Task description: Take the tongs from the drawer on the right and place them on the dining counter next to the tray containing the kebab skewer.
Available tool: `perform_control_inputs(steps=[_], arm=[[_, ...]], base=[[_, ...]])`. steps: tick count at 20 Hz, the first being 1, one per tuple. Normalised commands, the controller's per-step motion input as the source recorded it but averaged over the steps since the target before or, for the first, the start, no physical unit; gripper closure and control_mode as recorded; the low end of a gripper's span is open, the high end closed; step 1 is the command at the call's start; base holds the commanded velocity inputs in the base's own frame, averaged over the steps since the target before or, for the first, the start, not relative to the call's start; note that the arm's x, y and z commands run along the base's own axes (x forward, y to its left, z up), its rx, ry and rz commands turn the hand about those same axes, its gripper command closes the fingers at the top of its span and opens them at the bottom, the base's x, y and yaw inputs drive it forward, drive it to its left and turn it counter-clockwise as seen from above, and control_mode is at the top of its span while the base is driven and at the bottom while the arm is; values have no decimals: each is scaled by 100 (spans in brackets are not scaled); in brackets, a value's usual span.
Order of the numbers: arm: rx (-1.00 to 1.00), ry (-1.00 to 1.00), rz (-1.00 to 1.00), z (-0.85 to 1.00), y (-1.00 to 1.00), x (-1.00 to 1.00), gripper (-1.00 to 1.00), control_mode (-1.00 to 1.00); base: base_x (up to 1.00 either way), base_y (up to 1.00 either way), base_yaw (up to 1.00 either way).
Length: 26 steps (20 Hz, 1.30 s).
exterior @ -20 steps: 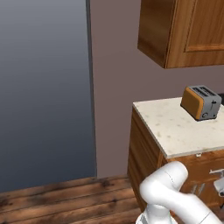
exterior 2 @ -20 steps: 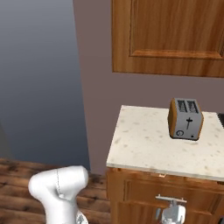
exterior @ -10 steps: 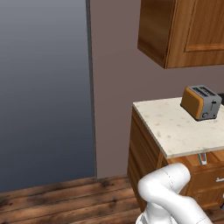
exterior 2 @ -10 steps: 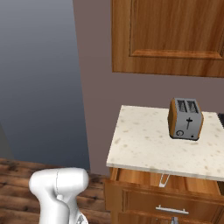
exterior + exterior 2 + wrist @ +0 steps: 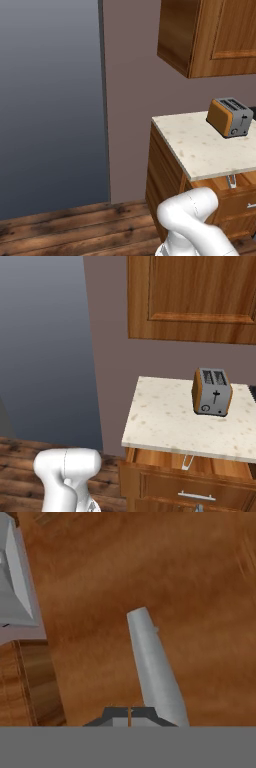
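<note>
Soft, even rendered light, no glare. The beige speckled stone countertop [image 5: 175,421] casts a dim shadow into the open brown wooden drawer [image 5: 192,466] beneath. In the hand view, the wood beyond the closed dark gripper tips [image 5: 130,716] looks smeared and soft-focused; the slim silver-grey metal drawer handle stays fairly crisp.

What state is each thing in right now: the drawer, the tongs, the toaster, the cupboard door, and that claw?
drawer: pulled open under the countertop.
tongs: lying in the open drawer, not held.
claw: shut and empty, in front of the drawer.
toaster: upright on the countertop, slots empty.
cupboard door: closed.
</note>
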Motion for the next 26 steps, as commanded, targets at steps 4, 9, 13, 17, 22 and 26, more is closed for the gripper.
perform_control_inputs(steps=[4, 9, 13, 17, 22, 26], arm=[[0, 5, 4, 0, 0, -21, -100, -100], [-3, 17, 11, 4, 0, -27, -100, -100], [-3, 17, 13, 26, 0, -37, -100, -100], [-4, 18, 14, 38, 0, -14, -100, -100], [-8, 20, 13, 42, 0, -5, -100, -100], [-6, 17, 11, 29, 0, -3, -100, -100]], base=[[0, 0, 0], [0, 0, 0], [0, 0, 0], [0, 0, 0], [0, 0, 0], [0, 0, 0]])
